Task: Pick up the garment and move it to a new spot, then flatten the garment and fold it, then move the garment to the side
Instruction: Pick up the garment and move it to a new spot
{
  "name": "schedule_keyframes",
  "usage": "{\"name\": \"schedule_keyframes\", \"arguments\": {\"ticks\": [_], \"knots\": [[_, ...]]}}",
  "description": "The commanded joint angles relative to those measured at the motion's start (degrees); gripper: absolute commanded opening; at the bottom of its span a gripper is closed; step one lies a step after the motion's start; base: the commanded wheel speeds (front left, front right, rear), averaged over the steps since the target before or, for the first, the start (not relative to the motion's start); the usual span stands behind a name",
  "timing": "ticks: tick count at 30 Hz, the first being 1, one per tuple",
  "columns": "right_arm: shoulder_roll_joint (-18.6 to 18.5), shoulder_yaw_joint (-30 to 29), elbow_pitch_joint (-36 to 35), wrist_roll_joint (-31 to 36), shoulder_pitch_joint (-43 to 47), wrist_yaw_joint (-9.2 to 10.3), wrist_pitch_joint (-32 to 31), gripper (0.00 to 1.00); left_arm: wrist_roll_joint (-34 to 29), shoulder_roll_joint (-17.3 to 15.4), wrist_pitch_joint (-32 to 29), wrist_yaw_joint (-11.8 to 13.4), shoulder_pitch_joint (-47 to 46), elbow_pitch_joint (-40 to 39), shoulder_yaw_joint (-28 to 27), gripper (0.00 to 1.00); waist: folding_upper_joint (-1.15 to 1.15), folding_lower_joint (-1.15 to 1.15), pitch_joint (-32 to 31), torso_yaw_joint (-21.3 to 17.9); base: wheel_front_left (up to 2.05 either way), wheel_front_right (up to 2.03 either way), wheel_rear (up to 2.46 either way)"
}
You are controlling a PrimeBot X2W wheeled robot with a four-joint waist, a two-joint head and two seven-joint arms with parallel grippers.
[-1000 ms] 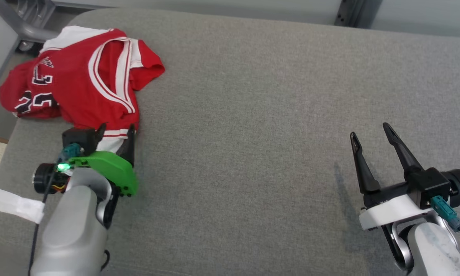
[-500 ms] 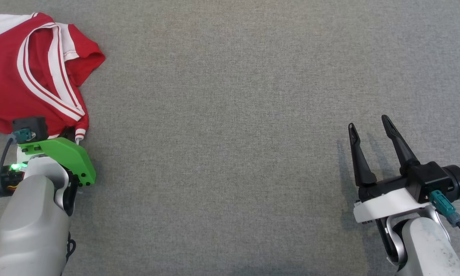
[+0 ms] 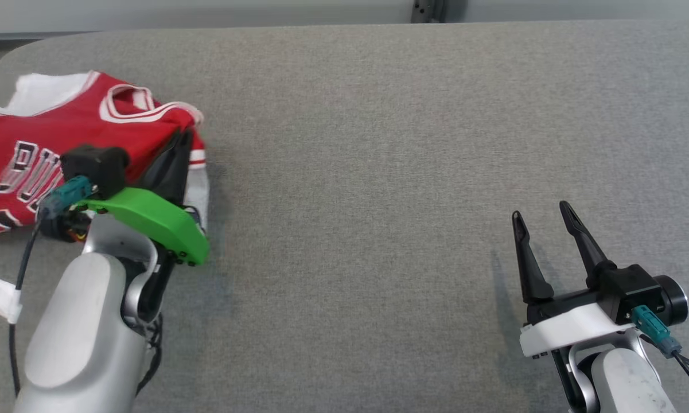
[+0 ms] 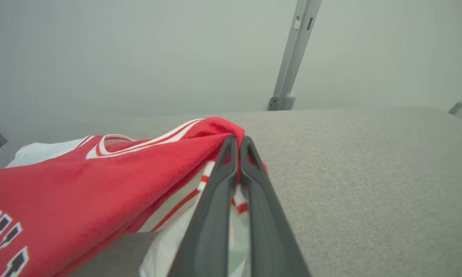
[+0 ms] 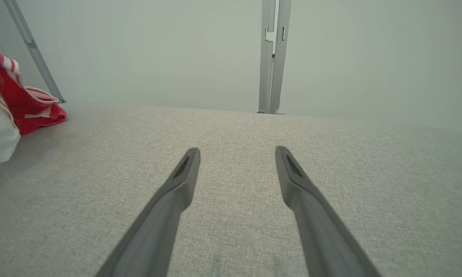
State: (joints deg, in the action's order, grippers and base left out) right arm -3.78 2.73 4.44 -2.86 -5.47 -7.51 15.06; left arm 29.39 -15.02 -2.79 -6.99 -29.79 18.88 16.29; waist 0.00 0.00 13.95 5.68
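The garment (image 3: 34, 132) is laid upper left on the cushion (image 3: 378, 172), left gripper (image 3: 185, 134) at its edge — right gripper (image 3: 540, 210) lower right.

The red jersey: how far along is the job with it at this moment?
Done: the left gripper is shut on an edge fold of the red jersey. In hand: the pick-up, as the jersey lies bunched at the left end of the grey surface. Left: moving, flattening, folding, setting aside. The right gripper is open, holding nothing.
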Motion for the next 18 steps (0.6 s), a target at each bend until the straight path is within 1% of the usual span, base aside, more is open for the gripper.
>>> {"name": "schedule_keyframes", "arguments": {"ticks": [1, 3, 5, 7, 9, 12, 15, 18], "knots": [[0.2, 0.2, 0.1, -0.2, 0.4, 0.04, 0.2, 1.00, 0.4, 0.7, -1.7, 0.7, 1.6, -5.4, 0.8, 0.00, 0.00, 0.00, -2.1, -3.3, 0.00, 0.00, 0.00], [0.3, 0.4, -0.2, -0.3, -0.1, 0.04, 0.2, 1.00, 0.8, 1.6, -5.1, 1.6, 2.7, -14.3, 2.5, 0.00, 0.00, 0.00, -2.3, -5.2, 0.00, 0.00, 0.00], [0.4, 0.7, -0.5, -0.4, -1.0, 0.04, 0.2, 1.00, 1.4, 2.8, -8.5, 2.4, 3.3, -21.3, 4.5, 0.00, 0.00, 0.00, -2.1, -7.6, 0.00, 0.00, 0.00], [0.6, 1.4, -0.8, -0.4, -1.6, 0.04, 0.2, 1.00, 1.7, 3.8, -11.4, 2.8, 3.5, -25.7, 6.3, 0.00, 0.00, 0.00, -1.9, -10.3, 0.00, 0.00, 0.00], [0.6, 1.9, -1.0, -0.6, -2.4, 0.04, 0.2, 1.00, 2.3, 5.2, -13.8, 3.0, 2.7, -28.3, 8.3, 0.00, 0.00, 0.00, -1.5, -13.5, 0.00, 0.00, 0.00], [0.7, 2.0, -1.3, -1.2, -3.5, 0.05, 0.2, 1.00, 2.5, 7.4, -16.0, 3.0, -0.1, -28.9, 10.9, 0.00, 0.00, 0.00, -0.4, -18.1, 0.00, 0.00, 0.00], [0.9, 2.0, -1.4, -2.7, -4.3, 0.04, 0.2, 1.00, 2.9, 9.6, -17.1, 2.9, -3.2, -25.8, 13.3, 0.00, 0.00, 0.00, 0.8, -23.1, 0.00, 0.00, 0.00], [0.9, 2.0, -1.3, -4.4, -4.5, 0.04, 0.2, 1.00, 3.5, 10.9, -16.8, 2.6, -7.0, -21.7, 15.4, 0.00, 0.00, 0.00, 2.1, -27.0, 0.00, 0.00, 0.00]]}}
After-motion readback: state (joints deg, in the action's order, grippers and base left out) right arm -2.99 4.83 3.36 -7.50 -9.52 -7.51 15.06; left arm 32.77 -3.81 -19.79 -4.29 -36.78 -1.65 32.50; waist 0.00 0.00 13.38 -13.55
